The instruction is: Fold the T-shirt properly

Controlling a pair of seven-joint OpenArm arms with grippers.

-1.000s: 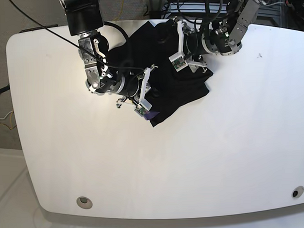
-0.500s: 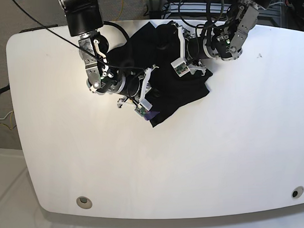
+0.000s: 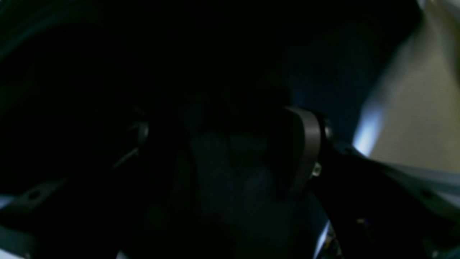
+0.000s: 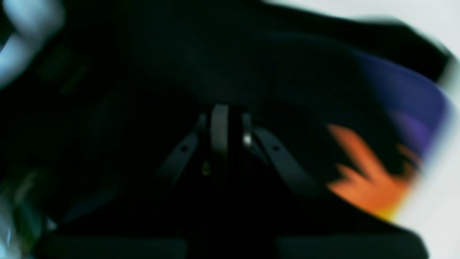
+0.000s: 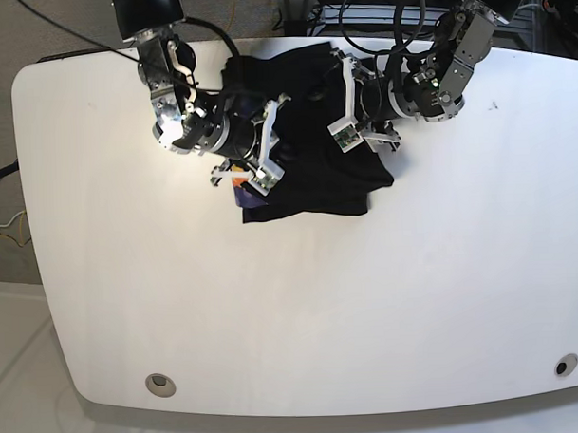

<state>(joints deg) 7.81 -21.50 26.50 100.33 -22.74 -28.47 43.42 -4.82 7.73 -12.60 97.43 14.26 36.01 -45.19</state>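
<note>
White desk (image 5: 301, 302) carries the T-shirt (image 5: 312, 182) bunched crosswise between both arms, right end effector (image 4: 226, 135) pinched on cloth, left end effector (image 3: 230, 151) apart around a fold.

White table (image 5: 301, 302), grey floor (image 5: 1, 122)

T-shirt (image 4: 287, 72) blurred; left gripper (image 3: 230, 151) dark

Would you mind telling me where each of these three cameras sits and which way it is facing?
Base: overhead, looking down on the white table, both arms and the T-shirt.
Left wrist: on the left arm, facing along its left gripper into dark fabric; both fingers show.
Right wrist: on the right arm, facing along its right gripper at the shirt's orange print.
All three views share the T-shirt.
</note>
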